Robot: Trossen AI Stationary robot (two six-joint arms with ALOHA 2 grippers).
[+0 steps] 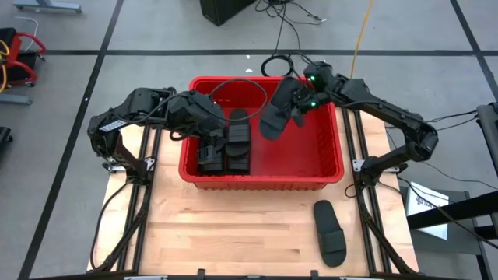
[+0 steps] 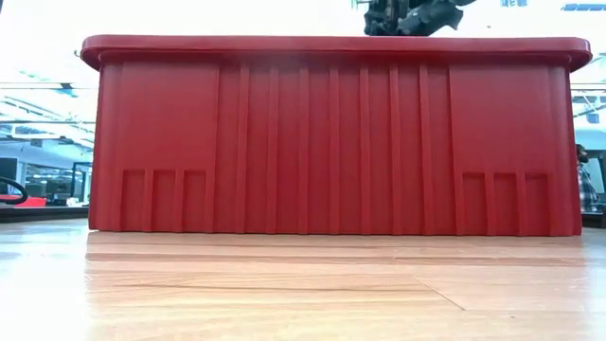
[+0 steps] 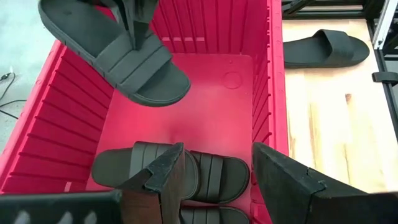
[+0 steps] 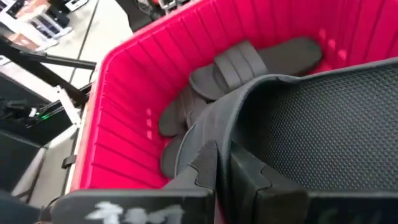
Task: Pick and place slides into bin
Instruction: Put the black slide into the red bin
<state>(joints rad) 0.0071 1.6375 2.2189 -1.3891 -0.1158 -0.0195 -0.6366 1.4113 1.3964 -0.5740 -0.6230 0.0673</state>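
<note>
A: Which step is going on?

B: The right gripper (image 1: pixel 299 105), jaws clamped on a slide (image 1: pixel 276 109), is holding it above the bin (image 1: pixel 334 159) at upper centre. Next it is needing to lower and release.

A: And the left gripper (image 1: pixel 212 148)?

B: Jaws apart, hovering over the stacked slides (image 1: pixel 237 140). One slide (image 1: pixel 330 232) is lying on the wooden table (image 1: pixel 233 233), lower right; grey floor around.
</note>
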